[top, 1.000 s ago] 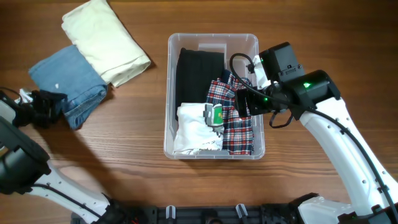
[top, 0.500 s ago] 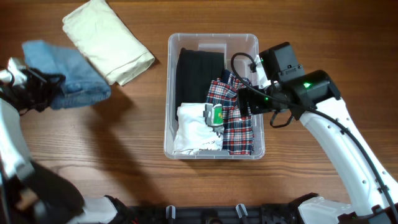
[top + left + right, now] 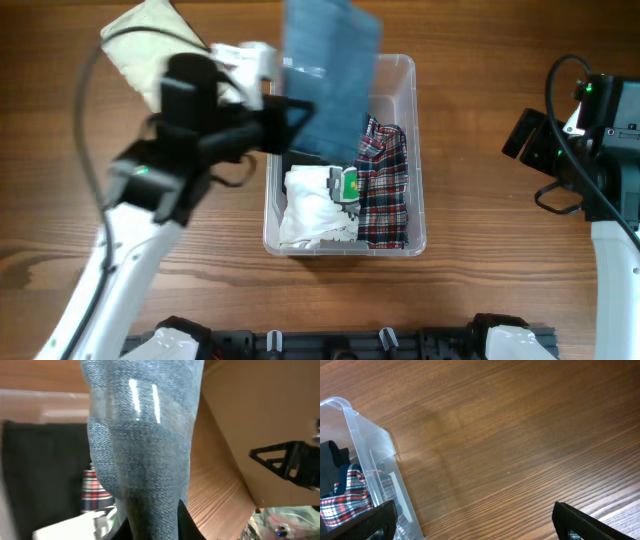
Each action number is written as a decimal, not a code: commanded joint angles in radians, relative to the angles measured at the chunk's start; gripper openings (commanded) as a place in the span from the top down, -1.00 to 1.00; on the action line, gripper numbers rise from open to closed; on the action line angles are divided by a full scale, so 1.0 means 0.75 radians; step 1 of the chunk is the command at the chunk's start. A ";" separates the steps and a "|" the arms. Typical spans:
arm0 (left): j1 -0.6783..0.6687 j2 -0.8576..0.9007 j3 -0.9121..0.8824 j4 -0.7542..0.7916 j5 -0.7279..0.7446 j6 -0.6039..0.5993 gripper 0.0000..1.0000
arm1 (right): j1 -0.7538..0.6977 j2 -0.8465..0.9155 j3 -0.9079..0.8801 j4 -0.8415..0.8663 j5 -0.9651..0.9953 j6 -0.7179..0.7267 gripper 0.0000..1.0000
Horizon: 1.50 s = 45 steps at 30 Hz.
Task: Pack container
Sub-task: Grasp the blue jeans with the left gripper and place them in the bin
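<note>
Left gripper [image 3: 283, 115] is clamped on the edge of a folded denim piece [image 3: 330, 75], held up in the air over the far half of the container [image 3: 268, 215]. Judgement: it's raised to clear the rim before lowering into the free space on the black garment [image 3: 300, 158]. Container sits mid-table [image 3: 480, 300], mouth up, long axis running from the robot's side to the far side. The denim's long axis runs roughly the same way, slightly tilted. The near half already holds a white garment [image 3: 310, 205] and a plaid shirt [image 3: 385, 190] side by side. A cream cloth [image 3: 140, 30] lies outside at far left, likely waiting its turn. Right arm is well off to the right, clear of the bin, probably to leave room. Left wrist: denim piece [image 3: 145, 445] hangs flat in front of the lens, pinched at the bottom of frame, jaws closed on it. Behind it are the container rim [image 3: 45, 397], black garment [image 3: 40, 460] and a strip of plaid shirt [image 3: 90, 490]. Right wrist: right gripper [image 3: 472, 507] has its fingers spread wide with nothing between them, hovering over bare table [image 3: 520, 435]. A container corner [image 3: 370, 435] shows at left with plaid shirt [image 3: 345, 497] inside.
</note>
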 commanded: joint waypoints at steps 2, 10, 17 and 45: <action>-0.245 0.184 0.014 0.156 -0.287 -0.280 0.92 | -0.004 0.004 0.012 -0.003 -0.011 0.010 -0.99; -0.338 0.387 0.014 0.184 -0.451 -0.623 0.92 | -0.004 0.006 0.012 -0.005 -0.022 0.010 -0.99; -0.338 0.390 0.014 0.195 -0.450 -0.653 0.92 | -0.004 0.006 0.012 -0.006 -0.027 0.010 -1.00; -0.414 0.632 0.016 -0.122 -0.571 0.021 0.92 | -0.004 0.018 -0.027 0.030 -0.046 -0.002 -0.99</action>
